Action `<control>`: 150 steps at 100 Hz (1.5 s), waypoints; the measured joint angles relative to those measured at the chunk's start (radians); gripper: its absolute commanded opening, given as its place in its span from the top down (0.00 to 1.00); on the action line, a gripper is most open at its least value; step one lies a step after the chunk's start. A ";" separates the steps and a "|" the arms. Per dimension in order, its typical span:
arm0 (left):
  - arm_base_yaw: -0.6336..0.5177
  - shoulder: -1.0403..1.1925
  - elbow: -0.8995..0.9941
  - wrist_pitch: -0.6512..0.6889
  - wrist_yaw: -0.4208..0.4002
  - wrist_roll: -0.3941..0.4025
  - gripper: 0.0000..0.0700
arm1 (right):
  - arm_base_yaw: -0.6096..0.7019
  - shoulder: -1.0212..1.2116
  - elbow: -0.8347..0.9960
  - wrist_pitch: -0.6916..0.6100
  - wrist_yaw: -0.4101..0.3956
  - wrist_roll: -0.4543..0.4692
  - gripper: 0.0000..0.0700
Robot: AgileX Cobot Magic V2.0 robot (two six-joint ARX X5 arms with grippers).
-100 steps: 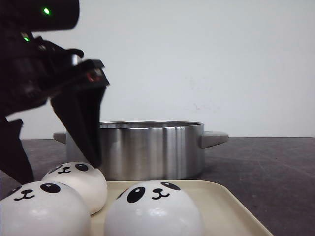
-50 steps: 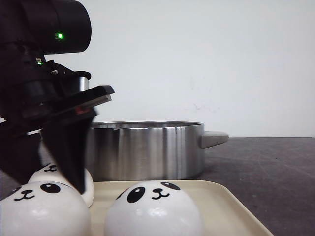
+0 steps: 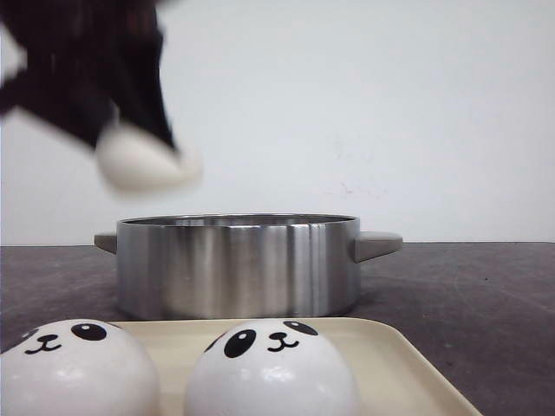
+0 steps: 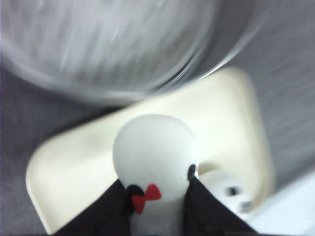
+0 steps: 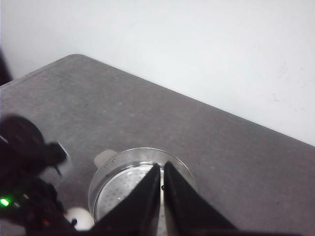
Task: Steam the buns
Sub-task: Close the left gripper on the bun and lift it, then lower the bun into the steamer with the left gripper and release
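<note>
Bench (image 3: 486, 295): dark grey, carrying pot and tray.
Steamer pot (image 3: 238, 264): steel, two-handled, set just beyond the tray, perforated insert seen in the right wrist view.
Tray (image 3: 399, 364): cream, nearest the camera; two panda-faced buns (image 3: 270, 368) are left on it.
Held bun (image 3: 143, 163): gripped aloft, above the pot's left rim.
Left tool (image 4: 157, 189): fingers closed round the held bun.
Right tool (image 5: 161, 196): pressed together, empty, held back from the pot.
Key relation: pot opening lies right of and below the held bun; the left arm is judged nearer.
</note>
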 measured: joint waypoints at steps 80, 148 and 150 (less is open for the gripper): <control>0.180 0.505 0.451 -0.025 -0.112 0.228 0.99 | 0.021 -0.004 0.000 0.004 0.014 0.000 1.00; 0.212 0.689 0.453 0.062 -0.113 0.249 0.34 | 0.021 -0.004 0.000 -0.071 0.014 0.056 1.00; 0.212 0.689 0.453 0.061 -0.113 0.249 0.29 | 0.021 -0.004 0.000 -0.071 0.014 0.056 1.00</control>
